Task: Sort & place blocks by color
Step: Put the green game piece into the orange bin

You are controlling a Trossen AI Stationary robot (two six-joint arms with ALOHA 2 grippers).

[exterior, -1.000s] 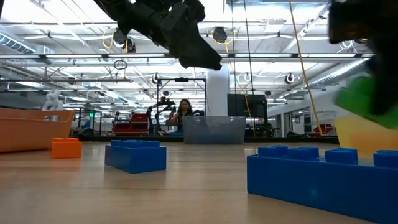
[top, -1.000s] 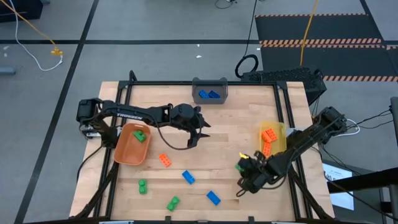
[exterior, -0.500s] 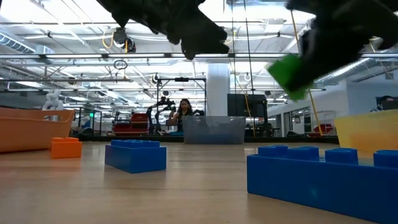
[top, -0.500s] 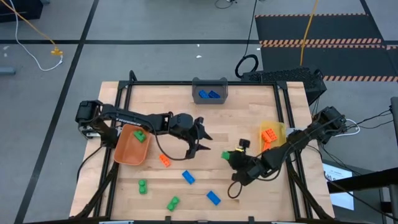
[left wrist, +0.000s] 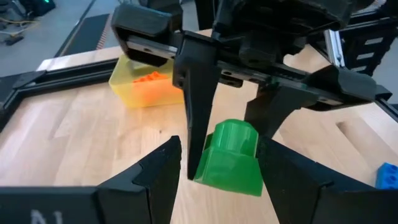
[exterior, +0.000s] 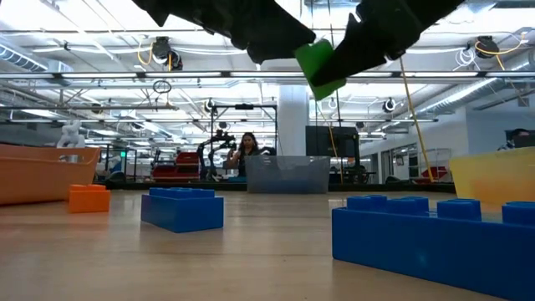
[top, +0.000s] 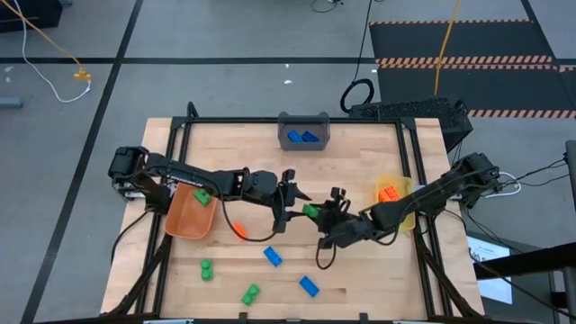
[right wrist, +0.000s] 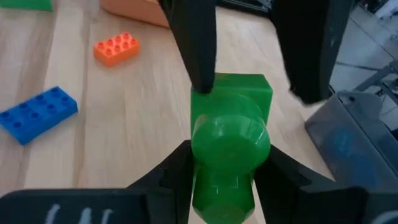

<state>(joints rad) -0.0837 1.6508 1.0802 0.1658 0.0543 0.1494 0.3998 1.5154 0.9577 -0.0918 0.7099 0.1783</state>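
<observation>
A green block (top: 309, 211) with a square base and a round stud hangs in the air over the table's middle. My right gripper (top: 322, 216) (right wrist: 229, 155) is shut on it. My left gripper (top: 290, 205) (left wrist: 219, 149) is open and faces it from the table's left, with one finger on each side of the block's square base (left wrist: 227, 177). Loose on the table are an orange block (top: 238, 231), two blue blocks (top: 272, 256) (top: 309, 286) and two green ones (top: 206, 268) (top: 250, 293). My right gripper pinches the green block between its two fingers (left wrist: 198, 118) at the round stud end (left wrist: 235, 134), coming from the table's right. The block is lifted clear of the table, its square base pointing toward my left gripper. My left gripper has one fingertip (right wrist: 200, 84) at the base's edge; whether it touches I cannot tell.
An orange bin (top: 184, 220) at the left holds a green block (top: 200, 193). A grey bin (top: 304, 119) at the far edge holds blue blocks. A yellow bin (top: 402, 205) at the right holds orange blocks. A black frame (top: 409, 153) borders the table.
My right gripper has carried the green block from just left of the yellow bin up and toward the table's middle, to my left gripper. My left gripper has moved a little toward the near edge and now flanks the block.
</observation>
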